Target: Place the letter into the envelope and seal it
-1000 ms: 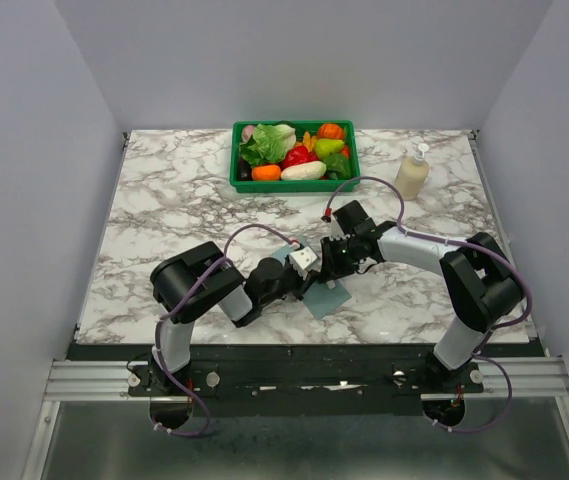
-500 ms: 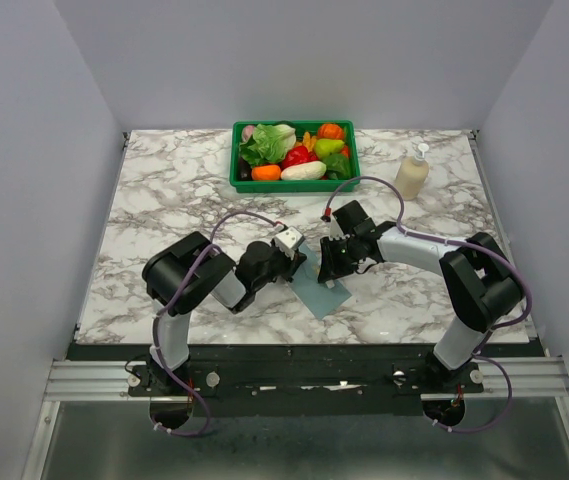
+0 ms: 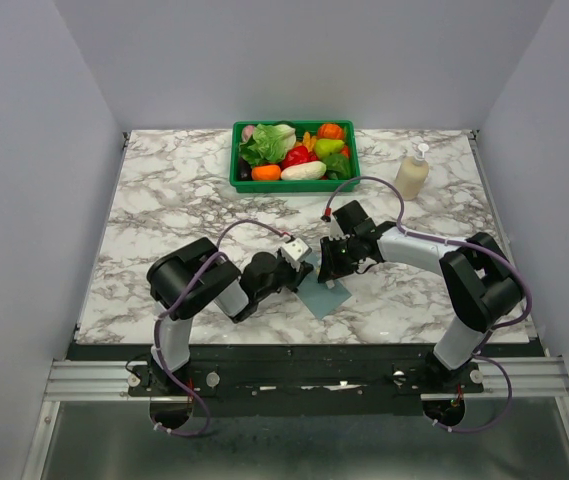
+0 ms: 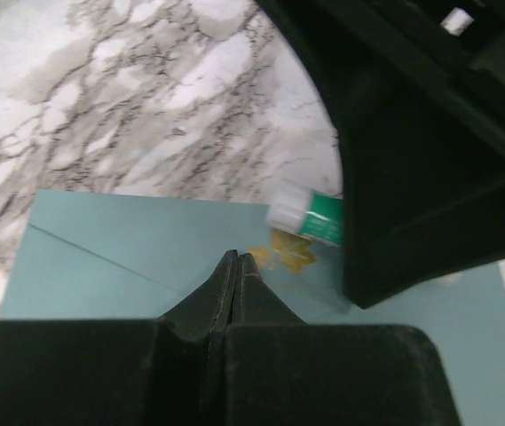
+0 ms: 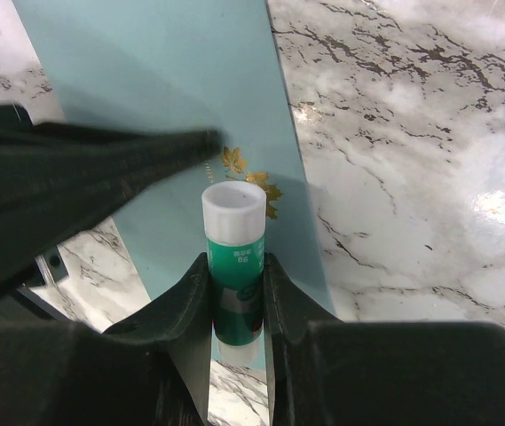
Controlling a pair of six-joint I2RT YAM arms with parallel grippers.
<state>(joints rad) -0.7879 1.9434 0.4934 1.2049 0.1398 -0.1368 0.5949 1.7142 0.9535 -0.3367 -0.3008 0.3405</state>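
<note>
The teal envelope (image 3: 323,295) lies flat on the marble between my two arms, its flap folded down and a gold leaf mark (image 5: 252,176) showing. My left gripper (image 4: 237,258) is shut, its tips resting on the envelope (image 4: 119,257) just short of the gold mark (image 4: 289,251). In the top view the left gripper (image 3: 302,274) meets the right gripper (image 3: 328,270) over the envelope. My right gripper (image 5: 234,263) is shut on a green glue stick (image 5: 234,257) with a white cap, held over the envelope (image 5: 172,80). The letter is hidden.
A green basket (image 3: 236,160) of toy vegetables stands at the back centre. A pump bottle (image 3: 412,172) is at the back right. The left arm's fingers (image 5: 83,177) cross the right wrist view from the left.
The left gripper pulled back to the left along the envelope, then returned part of the way. The right gripper and its glue stick have stayed still.
</note>
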